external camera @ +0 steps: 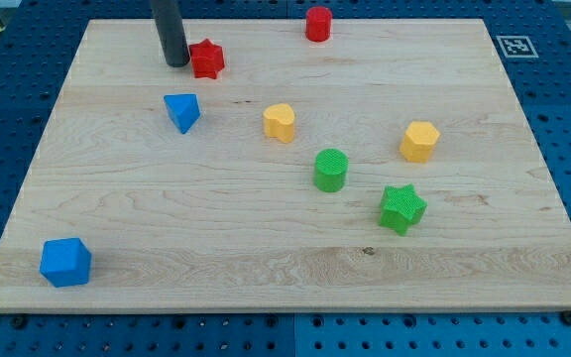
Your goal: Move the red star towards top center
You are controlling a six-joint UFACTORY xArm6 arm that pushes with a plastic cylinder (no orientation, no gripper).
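My tip (177, 63) was down on the pale wooden surface (285, 268) near the view's top left, just left of the small red star-shaped block (206, 59), so close that I could not tell whether the two touched; there were no fingers on this rod, so no open or closed state could be told; the red star sat left of top centre, close to the surface's top edge; it had no clear long axis, being about as wide as tall, and one point rose towards the view's top; the red cylinder block (318, 23) stood well right of the star, at the top edge near the centre; below my tip lay the blue triangular block (182, 111), one corner aimed at the view's bottom; the yellow heart-shaped block (280, 122) sat mid-surface; the yellow hexagonal block (419, 141) was further right; the green cylinder block (331, 170) stood beside the green star-shaped block (401, 208); the blue angular block (65, 262), its exact shape unclear, rested alone at bottom left.
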